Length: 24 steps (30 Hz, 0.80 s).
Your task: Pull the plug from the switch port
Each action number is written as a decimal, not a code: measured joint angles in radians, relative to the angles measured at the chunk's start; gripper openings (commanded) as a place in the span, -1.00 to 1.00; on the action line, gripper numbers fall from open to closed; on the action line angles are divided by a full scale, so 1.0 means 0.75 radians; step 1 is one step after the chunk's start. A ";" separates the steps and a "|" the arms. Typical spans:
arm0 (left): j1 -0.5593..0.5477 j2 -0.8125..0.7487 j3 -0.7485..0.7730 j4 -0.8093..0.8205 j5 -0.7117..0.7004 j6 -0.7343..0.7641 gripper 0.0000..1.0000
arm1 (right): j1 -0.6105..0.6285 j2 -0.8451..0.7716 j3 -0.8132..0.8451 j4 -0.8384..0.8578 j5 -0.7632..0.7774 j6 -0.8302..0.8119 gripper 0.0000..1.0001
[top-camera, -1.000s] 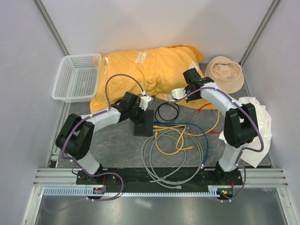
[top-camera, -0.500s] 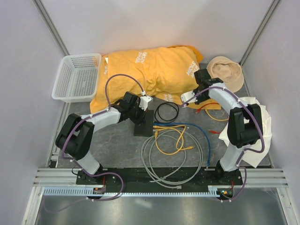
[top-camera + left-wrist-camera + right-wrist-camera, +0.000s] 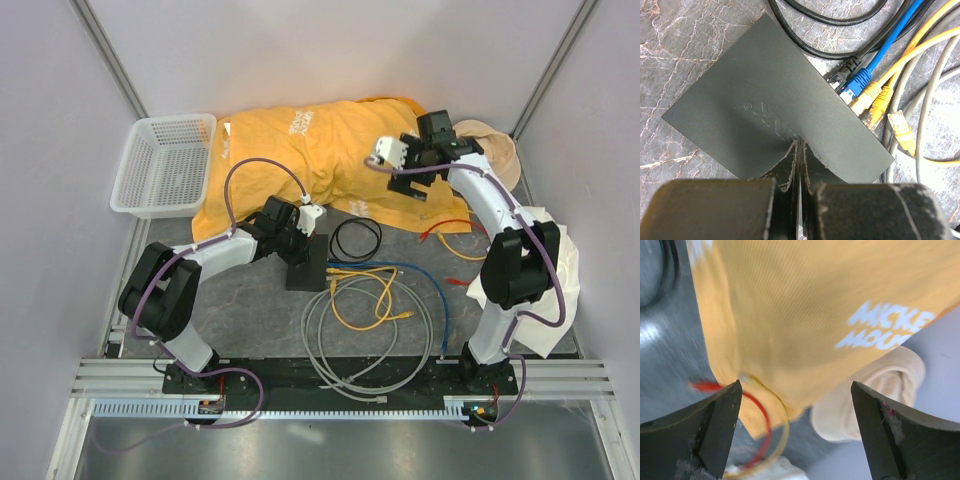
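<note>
At 10 o'clock, a white plastic mesh basket (image 3: 127, 175), upright on the grey marbled table top (image 3: 250, 310). At 12 o'clock, just beside it, a crumpled yellow shirt (image 3: 310, 150) with white Mickey Mouse lettering. At 1 o'clock, a beige bucket hat (image 3: 500, 160), just beside the shirt. At 3 o'clock, a crumpled white cloth (image 3: 565, 270).

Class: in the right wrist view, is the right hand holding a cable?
No, the right hand is open and empty above the yellow shirt.

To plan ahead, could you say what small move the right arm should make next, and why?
Probably move the open, empty right tool from above the yellow shirt to the switch: the blue plug and a yellow plug are seated, and the left tool rests on it.
</note>
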 measured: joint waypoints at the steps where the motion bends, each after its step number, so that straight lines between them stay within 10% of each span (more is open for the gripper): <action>1: 0.000 0.000 0.000 -0.001 -0.002 -0.001 -0.95 | -0.003 0.004 0.045 0.011 -0.058 0.153 0.96; 9: 0.008 -0.009 0.011 -0.047 -0.016 0.000 -0.95 | 0.003 0.147 0.102 0.101 -0.651 1.114 0.91; 24: 0.094 -0.056 0.019 -0.200 0.013 -0.002 -0.95 | 0.231 0.482 -0.028 0.140 -1.191 1.492 -0.18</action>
